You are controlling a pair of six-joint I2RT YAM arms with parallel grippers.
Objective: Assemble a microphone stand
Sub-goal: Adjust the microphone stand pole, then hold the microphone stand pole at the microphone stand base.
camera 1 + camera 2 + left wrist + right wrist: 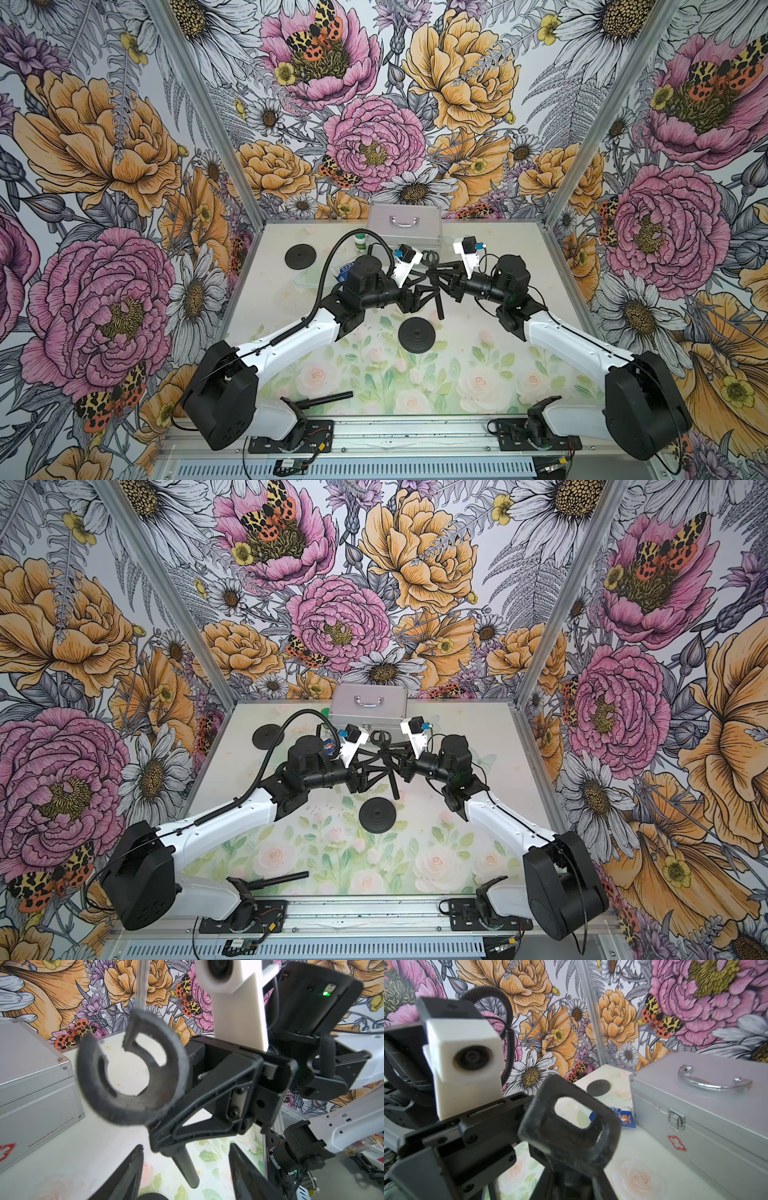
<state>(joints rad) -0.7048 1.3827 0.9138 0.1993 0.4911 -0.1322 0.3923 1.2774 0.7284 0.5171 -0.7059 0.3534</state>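
Observation:
A black pole [438, 303] topped with a C-shaped microphone clip [430, 257] hangs over the middle of the table. My right gripper [436, 277] is shut on it just under the clip [569, 1126]. My left gripper [424, 291] is open, and its fingers [128, 1174] stand either side of the pole [187, 1169] without touching it. A round black base [416, 335] lies on the table just in front of the pole's lower end. Both top views show this; in one the pole [394, 785] hangs above the base [377, 816].
A second round base [300, 256] lies at the back left. A spare black rod [328, 399] lies near the front edge by the left arm's mount. A silver case [405, 226] stands at the back, with a green-capped bottle [360, 244] and a blue packet [625, 1118] beside it.

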